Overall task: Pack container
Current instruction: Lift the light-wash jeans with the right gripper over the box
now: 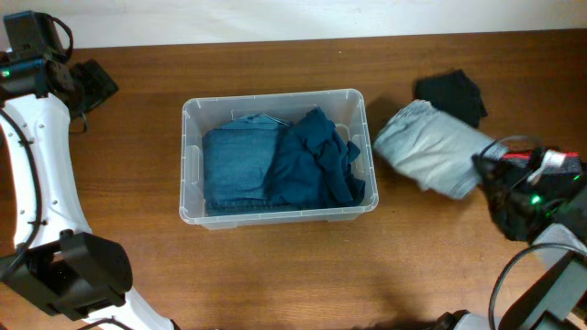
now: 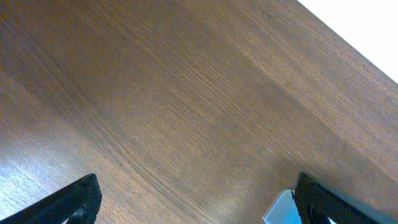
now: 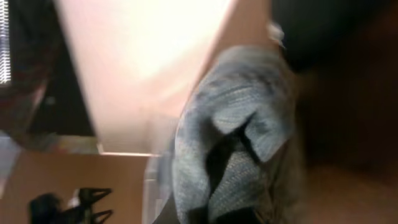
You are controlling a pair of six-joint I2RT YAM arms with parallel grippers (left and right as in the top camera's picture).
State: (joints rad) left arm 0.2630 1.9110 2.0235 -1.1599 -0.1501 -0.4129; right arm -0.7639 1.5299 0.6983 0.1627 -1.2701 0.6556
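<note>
- Container (image 1: 191, 165): clear plastic bin with a rolled rim, upright and open-topped, at mid-bench (image 1: 275, 275), long sides running left to right.
- Inside, left half: folded blue jeans (image 1: 234, 170), lying flat, close against the left wall.
- Inside, right half: dark teal garment (image 1: 312, 165), loosely bunched, overlapping the right edge of the blue jeans and reaching the right wall.
- Right of the container, near it but not touching: light grey garment (image 1: 426, 147), a folded bundle held at a slant above the bench.
- Behind that bundle: black garment (image 1: 451, 94), crumpled. Touching the grey one or just beside it, cannot tell from overhead.
- Right tool (image 1: 486, 168): at the near right end of the light grey garment, closed together and pinched on the edge of the fabric.
- Right wrist view: blurred. Grey fabric filling the centre, gathered into a dark fold toward the bottom of the frame. Fingers themselves not made out there.
- Left tool (image 1: 94, 82): at the far left rear of the bench, well apart from the container and from every garment.
- Left wrist view: black fingers (image 2: 78, 199) at the two bottom corners, spread wide apart, clamped on nothing, only bare wood grain between.
</note>
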